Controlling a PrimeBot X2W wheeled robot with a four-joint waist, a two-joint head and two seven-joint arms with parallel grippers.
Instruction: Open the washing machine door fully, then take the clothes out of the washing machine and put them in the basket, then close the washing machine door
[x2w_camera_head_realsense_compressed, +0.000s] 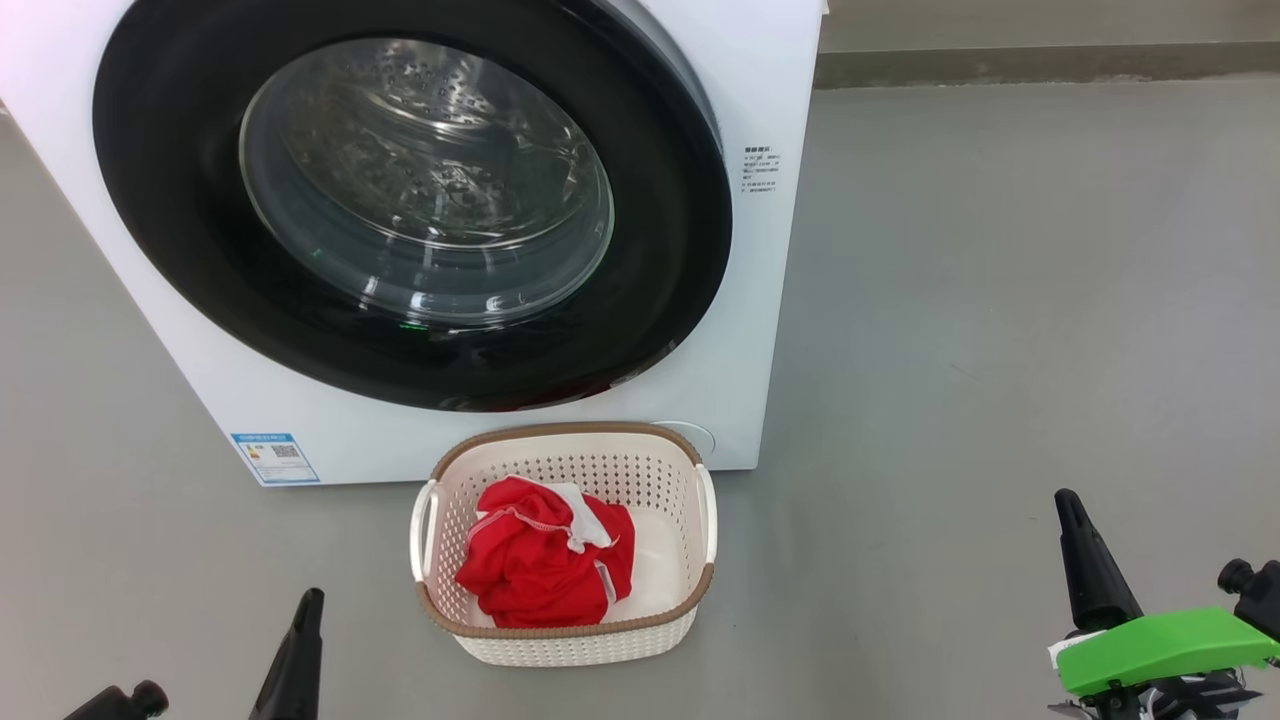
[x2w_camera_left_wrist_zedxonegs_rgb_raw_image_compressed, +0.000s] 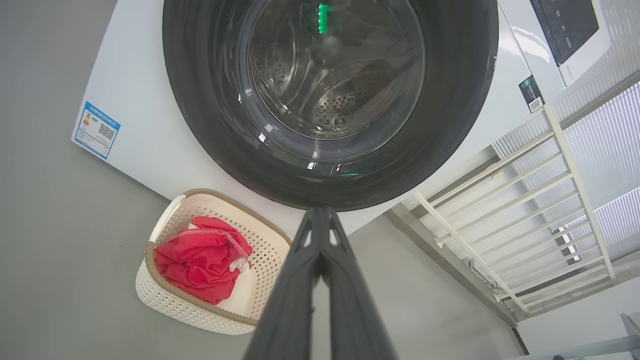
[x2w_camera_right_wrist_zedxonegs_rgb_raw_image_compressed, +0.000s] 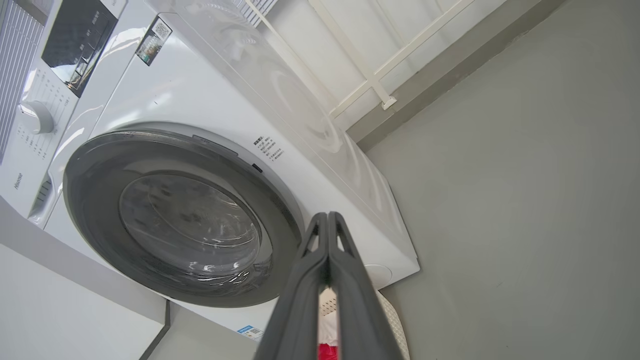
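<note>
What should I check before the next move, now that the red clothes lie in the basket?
1. Large round black-rimmed glass door shut against the big white washing machine: ok.
2. Door latched: cannot tell.
3. Red and white fabric clothes inside the cream perforated plastic basket: ok.
4. Steel drum behind the glass looks empty: ok.
5. Left hand shut, holding nothing: ok.
6. Right hand shut, holding nothing: ok.
</note>
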